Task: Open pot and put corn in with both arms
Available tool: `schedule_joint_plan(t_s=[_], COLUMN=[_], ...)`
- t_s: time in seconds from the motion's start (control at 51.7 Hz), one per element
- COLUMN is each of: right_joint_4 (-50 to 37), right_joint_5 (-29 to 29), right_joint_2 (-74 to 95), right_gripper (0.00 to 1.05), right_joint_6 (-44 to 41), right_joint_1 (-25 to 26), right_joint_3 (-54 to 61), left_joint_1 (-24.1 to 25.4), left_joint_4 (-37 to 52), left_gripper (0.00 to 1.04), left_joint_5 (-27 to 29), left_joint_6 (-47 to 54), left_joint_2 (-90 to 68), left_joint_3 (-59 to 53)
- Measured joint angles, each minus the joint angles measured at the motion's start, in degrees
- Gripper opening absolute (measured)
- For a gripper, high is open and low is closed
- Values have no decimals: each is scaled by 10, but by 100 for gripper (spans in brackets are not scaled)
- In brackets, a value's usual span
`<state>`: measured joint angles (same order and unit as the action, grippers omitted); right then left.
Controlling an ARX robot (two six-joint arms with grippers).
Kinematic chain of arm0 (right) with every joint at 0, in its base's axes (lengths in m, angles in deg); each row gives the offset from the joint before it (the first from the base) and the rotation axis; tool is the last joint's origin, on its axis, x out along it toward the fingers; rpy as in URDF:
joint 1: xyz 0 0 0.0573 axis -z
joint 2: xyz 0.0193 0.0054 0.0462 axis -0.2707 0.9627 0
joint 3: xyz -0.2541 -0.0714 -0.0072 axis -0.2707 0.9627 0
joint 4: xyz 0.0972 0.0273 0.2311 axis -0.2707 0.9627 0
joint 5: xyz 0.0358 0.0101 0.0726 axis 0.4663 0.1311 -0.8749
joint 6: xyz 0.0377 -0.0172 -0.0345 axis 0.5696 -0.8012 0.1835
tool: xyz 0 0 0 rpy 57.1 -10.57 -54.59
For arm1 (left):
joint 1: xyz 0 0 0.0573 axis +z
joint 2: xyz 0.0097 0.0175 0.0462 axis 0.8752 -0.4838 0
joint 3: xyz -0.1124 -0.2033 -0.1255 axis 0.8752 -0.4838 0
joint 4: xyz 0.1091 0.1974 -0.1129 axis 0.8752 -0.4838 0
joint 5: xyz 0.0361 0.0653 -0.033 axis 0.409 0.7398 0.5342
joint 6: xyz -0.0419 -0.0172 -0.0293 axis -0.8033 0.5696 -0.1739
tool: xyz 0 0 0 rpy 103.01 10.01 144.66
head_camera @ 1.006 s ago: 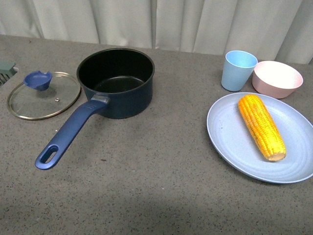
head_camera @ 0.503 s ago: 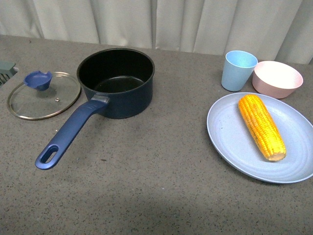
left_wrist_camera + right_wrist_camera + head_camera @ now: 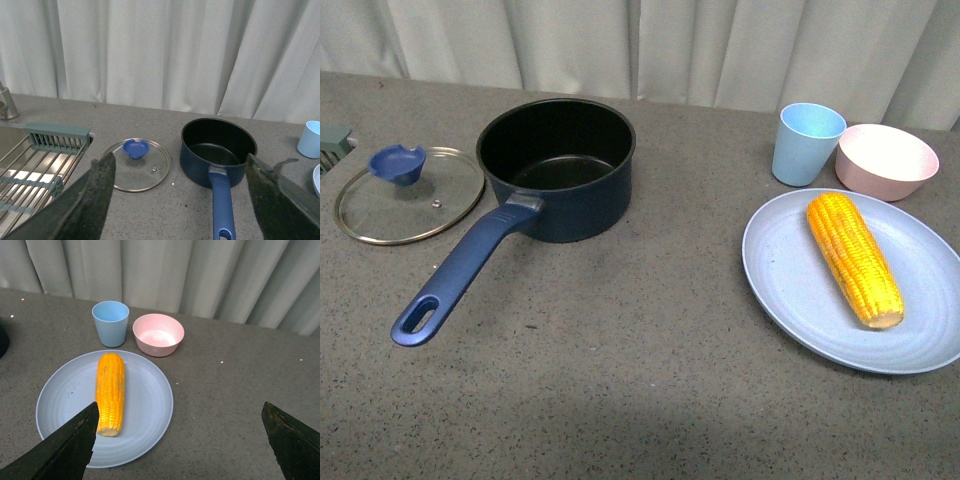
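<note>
As right end effector (image 3: 180, 406) gapes, corn (image 3: 110, 392) lies apart.

Left claw (image 3: 178, 159) and right claw (image 3: 180, 405), both wide open, tips far apart, aloft.

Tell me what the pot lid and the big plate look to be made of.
The lid looks like clear, glossy glass, with a thin shiny edge band, probably metal. Its knob is opaque blue, likely plastic or silicone. The plate is pale blue, matte and faintly speckled: probably plastic or a fibre composite rather than glazed ceramic.
</note>
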<state>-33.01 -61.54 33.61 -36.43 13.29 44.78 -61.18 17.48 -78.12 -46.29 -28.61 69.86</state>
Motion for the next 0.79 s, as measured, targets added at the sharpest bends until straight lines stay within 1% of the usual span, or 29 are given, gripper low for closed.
schedule_joint_plan(t_s=[0.019,0.116,0.135,0.213,0.309,0.425,0.58,0.793], right_joint_4=[-9,-92,-99,-120,-108,-84,-40,9], right_joint_5=[-2,-7,-8,-12,-10,0,1,0], right_joint_2=[17,179,197,334,493,605,695,767], right_gripper=[95,95,95,95,95,95,95,95], right_joint_6=[3,16,18,34,55,78,110,153], right_joint_1=[0,-4,-5,-10,-20,-31,-44,-55], right_joint_3=[-4,-44,-49,-95,-166,-236,-315,-396], left_joint_1=[0,0,0,0,0,0,0,0], left_joint_4=[0,0,0,0,0,0,0,0], left_gripper=[83,99,100,97,98,98,98,98], left_joint_5=[0,0,0,0,0,0,0,0], left_joint_6=[0,0,0,1,1,1,1,1], left_joint_2=[0,0,0,0,0,0,0,0], left_joint_3=[0,0,0,0,0,0,0,0])
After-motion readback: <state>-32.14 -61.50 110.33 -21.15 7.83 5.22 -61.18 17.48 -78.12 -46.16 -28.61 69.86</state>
